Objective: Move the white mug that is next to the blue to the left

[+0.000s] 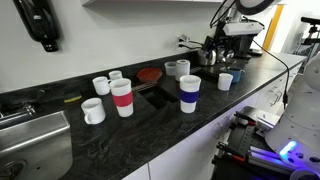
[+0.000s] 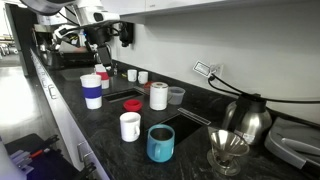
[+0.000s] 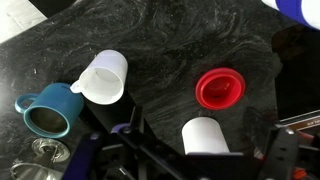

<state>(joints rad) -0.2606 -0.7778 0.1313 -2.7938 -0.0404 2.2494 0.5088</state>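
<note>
The white mug point(image 2: 130, 126) stands upright just beside the blue point(image 2: 160, 143). I see nothing in the white one; the blue's inside is dark. My gripper point(image 2: 98, 55) hangs well apart, and it is fully open.

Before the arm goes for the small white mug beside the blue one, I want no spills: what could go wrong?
1. The white mug stands close beside the blue mug, its handle seemingly toward it in the wrist view; a finger lowered between them could knock the blue one.
2. The gripper hangs open far off, above the mugs and the red lid; a low approach might clip them.
</note>
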